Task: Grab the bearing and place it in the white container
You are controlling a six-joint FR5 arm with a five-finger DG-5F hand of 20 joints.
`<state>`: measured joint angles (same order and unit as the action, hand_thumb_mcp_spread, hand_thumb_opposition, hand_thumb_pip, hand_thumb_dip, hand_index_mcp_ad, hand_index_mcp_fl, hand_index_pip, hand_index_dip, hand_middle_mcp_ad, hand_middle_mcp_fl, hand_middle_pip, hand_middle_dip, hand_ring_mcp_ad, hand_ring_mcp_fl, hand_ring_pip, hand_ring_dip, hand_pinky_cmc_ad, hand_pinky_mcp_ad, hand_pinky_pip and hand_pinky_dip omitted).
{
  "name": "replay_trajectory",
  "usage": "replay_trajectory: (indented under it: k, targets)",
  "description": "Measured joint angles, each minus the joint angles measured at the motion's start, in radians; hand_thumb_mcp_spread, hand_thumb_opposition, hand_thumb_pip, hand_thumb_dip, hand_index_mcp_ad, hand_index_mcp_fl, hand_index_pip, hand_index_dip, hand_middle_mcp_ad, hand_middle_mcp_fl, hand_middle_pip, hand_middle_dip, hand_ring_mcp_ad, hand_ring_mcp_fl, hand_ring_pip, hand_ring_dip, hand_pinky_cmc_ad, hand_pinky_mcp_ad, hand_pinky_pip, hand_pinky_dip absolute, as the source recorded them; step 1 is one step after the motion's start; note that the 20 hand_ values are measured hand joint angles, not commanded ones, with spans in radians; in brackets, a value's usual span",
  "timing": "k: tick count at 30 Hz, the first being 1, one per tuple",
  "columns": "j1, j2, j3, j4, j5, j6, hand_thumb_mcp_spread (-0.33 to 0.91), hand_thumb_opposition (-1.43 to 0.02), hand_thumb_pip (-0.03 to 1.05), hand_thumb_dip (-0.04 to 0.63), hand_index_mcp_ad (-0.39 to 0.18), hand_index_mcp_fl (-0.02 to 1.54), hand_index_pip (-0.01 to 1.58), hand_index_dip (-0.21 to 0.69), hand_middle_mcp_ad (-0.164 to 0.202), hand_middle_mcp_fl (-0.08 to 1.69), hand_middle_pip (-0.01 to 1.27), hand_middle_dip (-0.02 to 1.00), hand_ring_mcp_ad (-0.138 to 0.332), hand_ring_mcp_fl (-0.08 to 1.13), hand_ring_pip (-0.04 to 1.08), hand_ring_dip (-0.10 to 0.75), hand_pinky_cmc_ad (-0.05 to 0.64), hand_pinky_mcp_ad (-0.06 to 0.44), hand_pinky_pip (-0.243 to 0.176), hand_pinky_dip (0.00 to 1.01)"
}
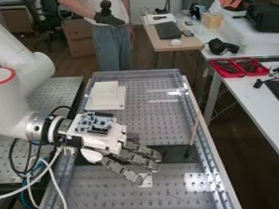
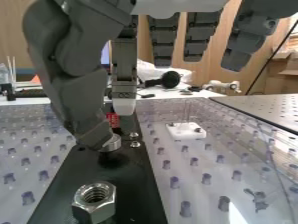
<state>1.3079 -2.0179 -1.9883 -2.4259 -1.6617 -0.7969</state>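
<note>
The hand (image 1: 131, 157) hangs over the black strip (image 1: 172, 152) in the high view, its fingers straight and spread. In the wrist view the hand (image 2: 78, 95) is open, its thumb tip low over the black strip (image 2: 63, 200). Just beyond that tip is a shiny metal ring, apparently the bearing (image 2: 112, 144), partly hidden by the thumb; whether they touch I cannot tell. A finger with a white tip (image 2: 124, 106) hangs beyond the ring, not curled round it. A square white container (image 1: 106, 95) stands at the bench's far left in the high view.
A hex nut (image 2: 94, 199) lies on the strip near the ring, with small screws (image 2: 134, 140) and a red piece (image 2: 113, 120) further along. A small white block with pins (image 2: 186, 131) is beside it. A thin rod (image 1: 194, 132) leans by the right rail.
</note>
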Motion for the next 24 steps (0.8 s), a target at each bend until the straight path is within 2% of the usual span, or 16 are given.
replay_trajectory:
  k: [12,16,19,24]
  targets:
    - [-0.003,-0.009,0.002,0.002,-0.01,0.0,0.5,-0.85,0.56,0.284,-0.105,0.02,1.48,0.218,0.082,0.0,0.13,0.25,0.113,-0.01,0.1,0.096,0.332,0.29,-0.059,0.18]
    - [-0.005,-0.009,0.004,-0.005,-0.013,0.002,0.51,-0.85,0.57,0.318,-0.105,0.02,1.48,0.215,0.082,0.0,0.13,0.25,0.115,-0.01,0.1,0.096,0.332,0.288,-0.058,0.18]
    - [-0.004,-0.009,0.007,-0.012,-0.015,0.001,0.51,-0.87,0.63,0.344,-0.103,0.02,1.48,0.215,0.08,0.0,0.13,0.25,0.113,-0.01,0.1,0.096,0.328,0.29,-0.056,0.18]
    - [0.001,-0.013,0.01,-0.017,-0.014,0.004,0.51,-0.88,0.63,0.349,-0.103,0.0,1.48,0.215,0.08,0.0,0.13,0.25,0.115,-0.01,0.1,0.096,0.332,0.29,-0.052,0.18]
